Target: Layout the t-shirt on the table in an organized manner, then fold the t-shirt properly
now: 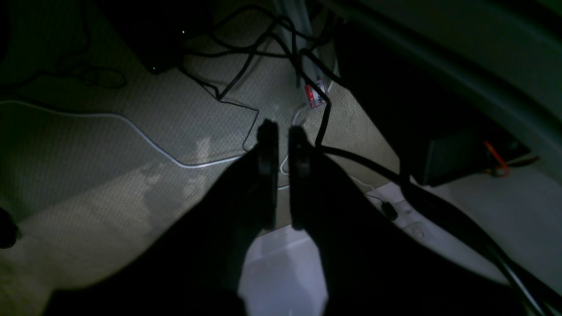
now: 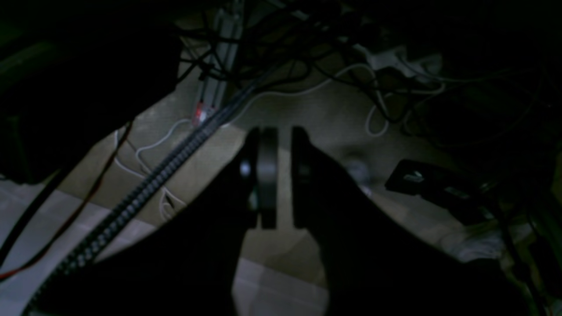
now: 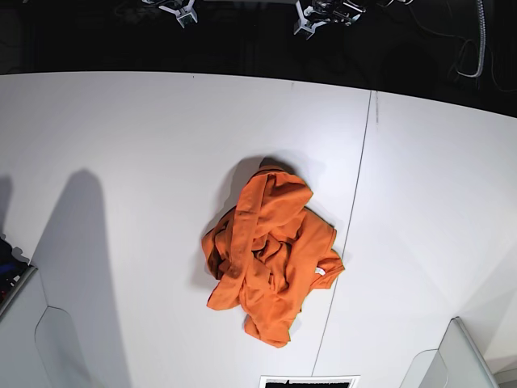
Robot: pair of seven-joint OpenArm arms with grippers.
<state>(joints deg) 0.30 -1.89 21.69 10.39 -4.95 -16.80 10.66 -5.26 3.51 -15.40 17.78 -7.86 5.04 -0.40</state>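
**Shirt in a heap, both arms parked: layout not yet begun**

Took the base view from left to right. Saw only bare white table [image 3: 121,129] and a long grey shadow on the left side, where the right arm belongs. Found no gripper over the tabletop anywhere. Found the shirt [image 3: 271,259] near the middle, crumpled into 1 orange heap, with twisted folds running from its top down to a point at the near edge. Could not make out sleeves, hem or collar as separate parts. Spotted a small white tag [image 3: 320,272] at the heap's right edge. Noted the dark seam [image 3: 355,202] just right of the shirt, close beside it and possibly touching its right edge. Saw bare table again further right.

Checked the 2 wrist views, both dim. Found the right gripper [image 2: 282,131] hanging over the floor [image 2: 281,109] and its cables [image 2: 307,87], jaws nearly together with a thin slit between them and nothing held. Found the left gripper [image 1: 283,131] the same: pointed at the floor, jaws all but closed, empty.

Judged the step in hand to be the very start, before any spreading out.

Judged that the next move calls for opening both sets of jaws, bringing both arms in over the table, and pinching the heap at 2 separated spots on its outer edges. Would then need lifting and drawing apart to flatten the shirt before any fold.
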